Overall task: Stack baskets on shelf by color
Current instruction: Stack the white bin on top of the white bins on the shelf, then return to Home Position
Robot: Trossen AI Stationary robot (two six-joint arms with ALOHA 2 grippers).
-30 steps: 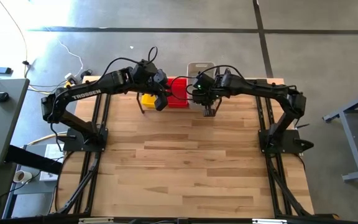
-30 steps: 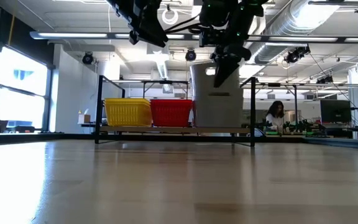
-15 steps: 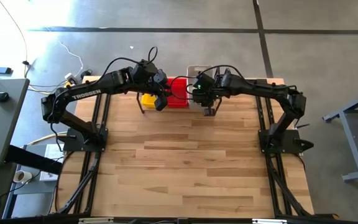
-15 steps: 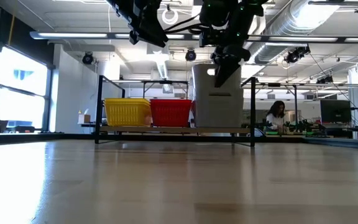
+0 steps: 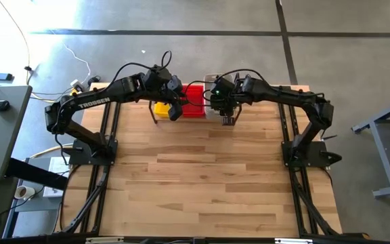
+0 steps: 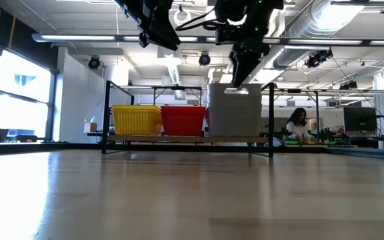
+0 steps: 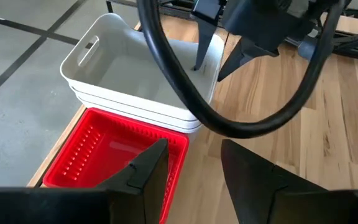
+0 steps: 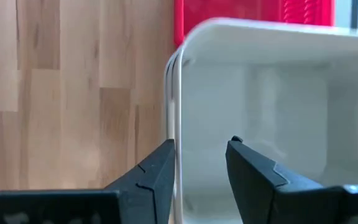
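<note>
Where grey baskets (image 6: 235, 110) stack, right end effector (image 6: 239, 70) just above, open

Yellow baskets (image 5: 161, 108) and shelf (image 5: 156, 114) largely hidden under left arm.

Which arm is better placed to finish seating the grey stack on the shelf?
Right. The right gripper hangs open directly over the grey baskets, its fingers astride the rim. The left gripper hovers open over the red baskets, beside the grey stack on the shelf.
</note>
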